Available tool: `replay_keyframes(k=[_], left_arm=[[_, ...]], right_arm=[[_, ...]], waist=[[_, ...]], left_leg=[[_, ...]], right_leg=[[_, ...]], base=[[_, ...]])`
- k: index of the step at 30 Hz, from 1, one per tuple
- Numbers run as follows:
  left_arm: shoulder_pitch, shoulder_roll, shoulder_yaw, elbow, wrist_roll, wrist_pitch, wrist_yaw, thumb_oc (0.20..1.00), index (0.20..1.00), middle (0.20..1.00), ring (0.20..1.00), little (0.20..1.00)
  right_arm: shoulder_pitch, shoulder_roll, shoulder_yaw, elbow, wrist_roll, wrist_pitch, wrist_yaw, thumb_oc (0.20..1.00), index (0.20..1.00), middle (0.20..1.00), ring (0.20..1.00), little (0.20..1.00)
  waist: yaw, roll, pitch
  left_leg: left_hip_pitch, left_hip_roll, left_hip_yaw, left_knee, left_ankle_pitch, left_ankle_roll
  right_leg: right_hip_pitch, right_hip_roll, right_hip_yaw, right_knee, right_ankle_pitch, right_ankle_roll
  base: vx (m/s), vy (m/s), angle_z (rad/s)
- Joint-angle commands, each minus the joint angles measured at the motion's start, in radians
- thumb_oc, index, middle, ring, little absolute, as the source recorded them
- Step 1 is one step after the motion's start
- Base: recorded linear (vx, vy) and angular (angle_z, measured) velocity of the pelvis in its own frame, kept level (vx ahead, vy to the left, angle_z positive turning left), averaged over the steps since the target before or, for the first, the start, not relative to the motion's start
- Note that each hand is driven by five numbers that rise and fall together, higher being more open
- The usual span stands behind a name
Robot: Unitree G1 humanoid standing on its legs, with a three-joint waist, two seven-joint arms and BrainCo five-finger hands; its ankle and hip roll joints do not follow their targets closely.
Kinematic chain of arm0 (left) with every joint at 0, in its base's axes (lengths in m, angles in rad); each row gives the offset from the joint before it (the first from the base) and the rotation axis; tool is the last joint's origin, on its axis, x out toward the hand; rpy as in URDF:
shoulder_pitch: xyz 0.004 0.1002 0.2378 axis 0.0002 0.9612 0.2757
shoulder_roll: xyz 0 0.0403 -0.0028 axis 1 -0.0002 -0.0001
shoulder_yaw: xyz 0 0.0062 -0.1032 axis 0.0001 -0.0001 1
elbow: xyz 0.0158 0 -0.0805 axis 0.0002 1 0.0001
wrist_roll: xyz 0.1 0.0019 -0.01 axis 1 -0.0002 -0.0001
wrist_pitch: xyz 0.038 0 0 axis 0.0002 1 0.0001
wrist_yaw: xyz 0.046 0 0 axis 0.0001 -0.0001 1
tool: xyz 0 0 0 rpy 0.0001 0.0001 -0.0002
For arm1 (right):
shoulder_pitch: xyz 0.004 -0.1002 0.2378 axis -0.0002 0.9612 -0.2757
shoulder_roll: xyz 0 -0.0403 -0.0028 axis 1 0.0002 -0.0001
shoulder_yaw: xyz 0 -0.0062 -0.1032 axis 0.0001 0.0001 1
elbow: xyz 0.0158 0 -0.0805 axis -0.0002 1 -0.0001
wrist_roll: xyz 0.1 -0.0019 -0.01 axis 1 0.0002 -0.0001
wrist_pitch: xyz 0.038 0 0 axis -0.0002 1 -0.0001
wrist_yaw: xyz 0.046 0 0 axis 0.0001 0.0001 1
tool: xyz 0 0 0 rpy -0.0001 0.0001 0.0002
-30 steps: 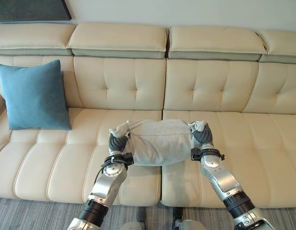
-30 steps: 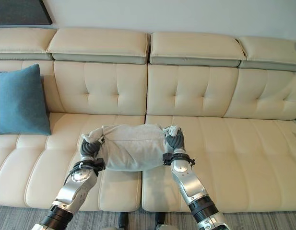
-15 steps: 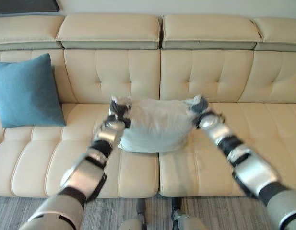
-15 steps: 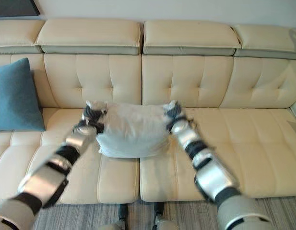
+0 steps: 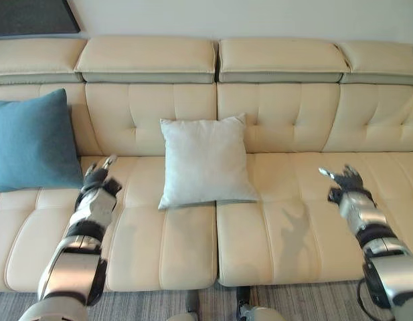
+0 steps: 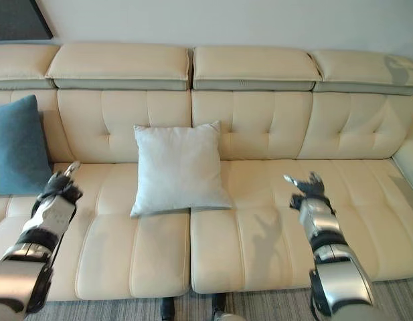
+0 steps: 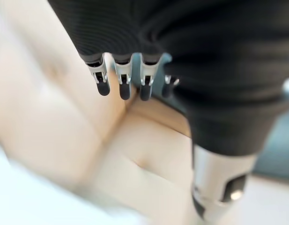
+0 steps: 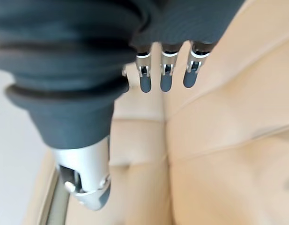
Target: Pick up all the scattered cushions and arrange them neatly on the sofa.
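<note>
A light grey cushion (image 5: 205,160) leans upright against the backrest in the middle of the cream sofa (image 5: 286,221). A blue cushion (image 5: 33,142) stands at the sofa's far left against the backrest. My left hand (image 5: 99,179) hovers over the seat between the two cushions, fingers straight, holding nothing; its fingers (image 7: 124,79) point at the sofa's seam. My right hand (image 5: 345,179) is out over the right seat, well apart from the grey cushion, fingers spread and empty; its fingers (image 8: 166,75) reach toward the cream backrest.
The sofa has a tufted backrest (image 5: 286,120) and padded headrests (image 5: 146,57). A dark frame (image 5: 32,17) hangs on the wall at the top left. Grey carpet (image 5: 300,304) runs along the sofa's front edge.
Both hands have let go of the grey cushion and swung outward to either side. The cushion now leans upright against the backrest instead of lying between the hands.
</note>
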Motion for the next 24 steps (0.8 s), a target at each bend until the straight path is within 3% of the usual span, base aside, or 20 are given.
replay_keyframes(k=[1, 4, 11, 19, 22, 24], left_arm=[[0.043, -0.024, 0.032, -0.066, 0.175, -0.034, -0.031, 1.000, 1.000, 1.000, 1.000, 1.000], [0.251, -0.159, 0.115, -0.195, 0.141, -0.052, -0.041, 1.000, 1.000, 1.000, 1.000, 1.000], [0.386, -0.312, 0.078, -0.002, 0.256, 0.000, -0.075, 1.000, 1.000, 1.000, 1.000, 1.000], [0.368, -0.337, 0.017, 0.023, 0.334, -0.024, -0.069, 1.000, 1.000, 1.000, 1.000, 1.000], [0.364, -0.311, -0.002, -0.058, 0.376, -0.044, -0.041, 1.000, 1.000, 1.000, 1.000, 1.000], [0.360, -0.277, -0.020, -0.157, 0.423, -0.061, -0.023, 1.000, 1.000, 1.000, 1.000, 1.000]], right_arm=[[0.030, -0.001, -0.055, -0.085, -0.039, -0.079, 0.026, 1.000, 1.000, 1.000, 1.000, 1.000], [0.223, 0.089, -0.118, -0.133, -0.119, -0.106, 0.031, 1.000, 1.000, 1.000, 1.000, 1.000], [0.354, 0.184, -0.089, -0.058, -0.197, -0.069, 0.067, 1.000, 1.000, 1.000, 1.000, 1.000], [0.337, 0.181, -0.002, 0.024, -0.296, -0.065, 0.078, 1.000, 1.000, 1.000, 1.000, 1.000], [0.319, 0.184, 0.011, 0.022, -0.305, -0.068, 0.070, 1.000, 1.000, 1.000, 1.000, 1.000], [0.306, 0.185, 0.019, 0.009, -0.307, -0.075, 0.066, 1.000, 1.000, 1.000, 1.000, 1.000]], waist=[[0.011, 0.025, 0.010], [0.014, 0.024, 0.009], [0.012, 0.014, -0.010], [0.013, 0.002, 0.005], [0.019, 0.001, 0.039], [0.026, 0.013, 0.068]], left_leg=[[0.073, -0.010, 0.034, 0.002, -0.135, -0.028], [0.087, -0.013, 0.024, 0.002, -0.141, -0.022], [0.086, -0.019, 0.021, 0.002, -0.142, -0.013], [0.101, -0.034, 0.018, 0.002, -0.139, -0.005], [0.092, -0.031, 0.045, 0.002, -0.131, -0.004], [0.079, -0.012, 0.063, 0.002, -0.114, 0.000]], right_leg=[[0.112, -0.018, -0.006, 0.002, -0.184, 0.093], [0.128, -0.020, -0.015, 0.002, -0.187, 0.093], [0.128, -0.029, -0.020, 0.002, -0.176, 0.093], [0.141, -0.043, -0.028, 0.002, -0.145, 0.100], [0.119, -0.045, -0.043, 0.002, -0.109, 0.107], [0.097, -0.047, -0.078, 0.090, -0.131, 0.101]], base=[[0.00, 0.000, 0.00], [-0.04, 0.020, 0.01], [-0.08, 0.046, 0.05], [-0.14, 0.088, 0.03], [-0.23, 0.048, -0.09], [-0.25, 0.012, -0.11]])
